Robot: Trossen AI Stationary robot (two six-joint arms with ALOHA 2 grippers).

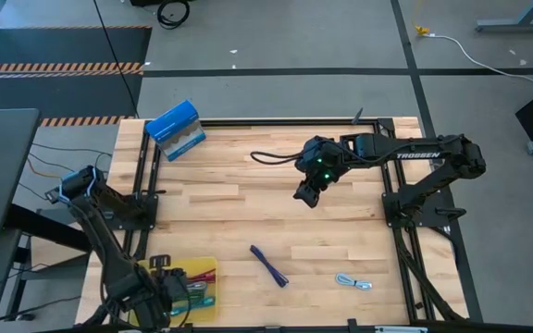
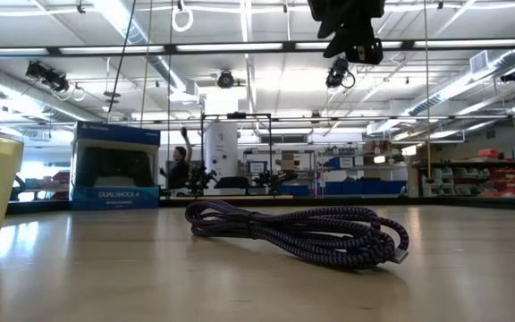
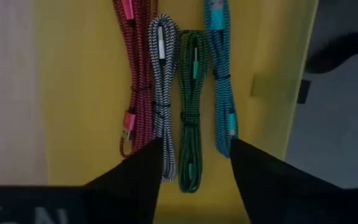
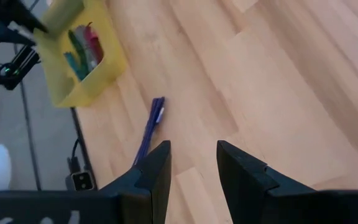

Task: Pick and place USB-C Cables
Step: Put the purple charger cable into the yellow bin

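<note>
Four cable bundles lie side by side in the yellow tray (image 3: 79, 93): magenta (image 3: 135, 81), black-and-white (image 3: 161, 93), dark green (image 3: 191, 106) and teal (image 3: 221, 81). My left gripper (image 3: 194, 163) hangs open over their ends, with the dark green bundle between its fingers, and holds nothing. The purple cable (image 1: 269, 265) lies flat on the table near the front edge, seen close in the low view (image 2: 302, 234). The pale blue cable (image 1: 353, 282) lies to its right. My right gripper (image 1: 308, 190) is open, high above the table's middle, with the purple cable (image 4: 151, 127) ahead of it.
A blue rectangular box (image 1: 176, 129) stands at the table's far left corner. The yellow tray (image 1: 204, 268) sits at the near left corner. Black frame rails (image 1: 276, 121) run along the table's far and side edges. Bare wood lies between the box and the cables.
</note>
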